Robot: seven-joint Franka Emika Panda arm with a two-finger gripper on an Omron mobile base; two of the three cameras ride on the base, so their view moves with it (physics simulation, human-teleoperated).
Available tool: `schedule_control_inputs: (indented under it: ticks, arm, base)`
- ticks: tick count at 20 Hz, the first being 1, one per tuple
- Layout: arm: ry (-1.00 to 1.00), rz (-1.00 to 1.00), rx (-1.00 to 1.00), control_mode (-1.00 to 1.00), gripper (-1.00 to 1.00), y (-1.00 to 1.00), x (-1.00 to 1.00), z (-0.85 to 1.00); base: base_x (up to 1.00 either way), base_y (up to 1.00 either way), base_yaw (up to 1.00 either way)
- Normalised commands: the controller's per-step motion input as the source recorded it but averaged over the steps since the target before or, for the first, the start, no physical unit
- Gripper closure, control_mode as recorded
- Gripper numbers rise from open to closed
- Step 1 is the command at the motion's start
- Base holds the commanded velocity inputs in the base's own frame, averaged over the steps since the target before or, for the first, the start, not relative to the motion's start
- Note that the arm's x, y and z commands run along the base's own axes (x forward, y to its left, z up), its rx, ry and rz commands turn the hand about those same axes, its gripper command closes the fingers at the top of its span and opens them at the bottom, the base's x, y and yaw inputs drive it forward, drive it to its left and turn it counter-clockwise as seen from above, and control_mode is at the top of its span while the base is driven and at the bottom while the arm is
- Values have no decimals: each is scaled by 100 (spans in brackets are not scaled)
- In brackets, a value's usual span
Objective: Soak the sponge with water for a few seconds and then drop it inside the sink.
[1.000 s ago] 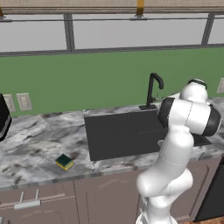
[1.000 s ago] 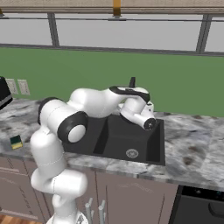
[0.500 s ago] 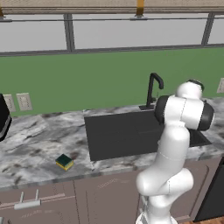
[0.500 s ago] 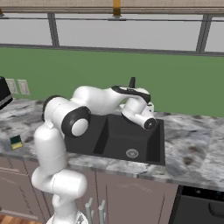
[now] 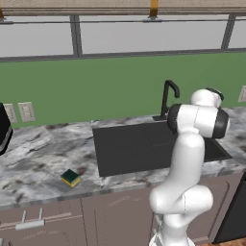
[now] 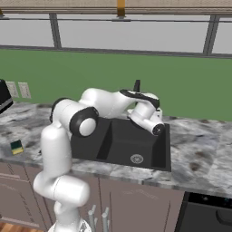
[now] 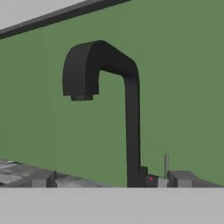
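Observation:
The sponge (image 5: 71,178), a small yellow block with a dark green top, lies on the marble counter left of the sink (image 5: 144,144); it also sits at the far left of the right base view (image 6: 16,147). The sink (image 6: 118,138) is a dark basin with a round silver drain (image 6: 136,158). In the hand view my gripper (image 7: 111,180) is open, fingertips (image 7: 41,179) wide apart and holding nothing. It faces the black gooseneck faucet (image 7: 129,109) from close by. No water is in view at the spout.
A small grey lever (image 7: 166,164) stands beside the faucet base. The green wall and window run behind the counter. Two wall outlets (image 5: 25,112) sit at the left, beside a dark appliance (image 5: 3,129). My arm reaches over the basin toward the faucet (image 6: 136,85).
The arm's elbow has shifted slightly while the hand stays near the faucet. The sponge has not moved, and the gripper stays open.

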Motion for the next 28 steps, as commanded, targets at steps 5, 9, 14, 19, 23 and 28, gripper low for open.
schedule_control_inputs:
  ticks: [5, 9, 14, 19, 23, 28]
  arm:
    - [0, 0, 0, -100, -100, -4, 16, -10]
    - [0, 0, 0, -100, -100, -3, 21, -15]
    - [0, 0, 0, -100, -100, -2, 24, -17]
    - [0, 0, 0, -100, -100, -6, 28, -10]
    - [0, 0, 0, -100, -100, -9, 31, -2]
    - [0, 0, 1, -100, -100, -5, 23, 0]
  base:
    - [0, 0, 0]
    - [0, 0, 0]
    - [0, 0, 0]
    - [0, 0, 0]
    - [0, 0, 0]
    - [0, 0, 0]
